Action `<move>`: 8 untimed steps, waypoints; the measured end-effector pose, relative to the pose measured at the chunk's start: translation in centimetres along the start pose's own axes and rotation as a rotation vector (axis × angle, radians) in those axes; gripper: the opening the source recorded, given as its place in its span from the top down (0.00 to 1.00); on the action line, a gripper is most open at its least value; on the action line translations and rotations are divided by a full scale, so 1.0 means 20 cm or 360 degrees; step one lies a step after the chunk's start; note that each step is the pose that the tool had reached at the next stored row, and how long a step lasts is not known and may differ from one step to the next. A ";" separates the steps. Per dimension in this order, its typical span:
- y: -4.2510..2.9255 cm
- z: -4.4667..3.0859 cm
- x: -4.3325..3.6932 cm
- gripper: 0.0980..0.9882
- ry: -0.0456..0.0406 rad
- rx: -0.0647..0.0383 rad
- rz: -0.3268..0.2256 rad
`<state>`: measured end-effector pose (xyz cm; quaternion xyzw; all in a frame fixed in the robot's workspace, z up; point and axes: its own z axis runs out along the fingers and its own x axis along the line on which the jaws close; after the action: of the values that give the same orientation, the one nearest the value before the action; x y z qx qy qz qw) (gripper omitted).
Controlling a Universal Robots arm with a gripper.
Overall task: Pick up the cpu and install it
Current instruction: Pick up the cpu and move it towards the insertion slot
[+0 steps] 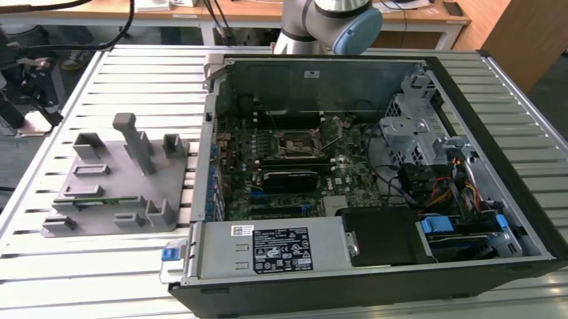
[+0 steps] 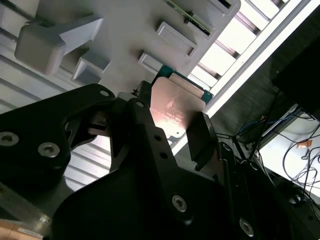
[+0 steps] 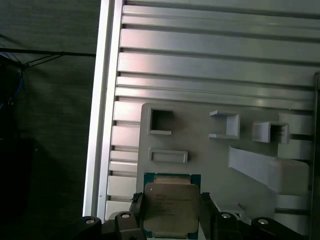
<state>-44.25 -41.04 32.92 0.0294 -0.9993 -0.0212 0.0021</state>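
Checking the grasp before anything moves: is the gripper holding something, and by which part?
The gripper appears to hold the small flat square silvery-topped cpu, its fingers pressed against two opposite side edges.

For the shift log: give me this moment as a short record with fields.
cpu: silvery top showing, held over the grey fixture
gripper: jaws shut on the cpu's opposite edges
grey fixture: on the slatted table, at the exterior view's left of the open computer case
socket: on the motherboard inside the case
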 end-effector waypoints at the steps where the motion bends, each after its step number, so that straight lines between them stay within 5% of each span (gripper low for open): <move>1: 0.001 -0.012 0.000 0.52 0.0000 0.0000 0.0000; 8: 0.005 -0.103 0.000 0.52 0.0000 0.0000 0.0000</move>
<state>-44.25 -41.04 34.99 0.0294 -0.9993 -0.0212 0.0020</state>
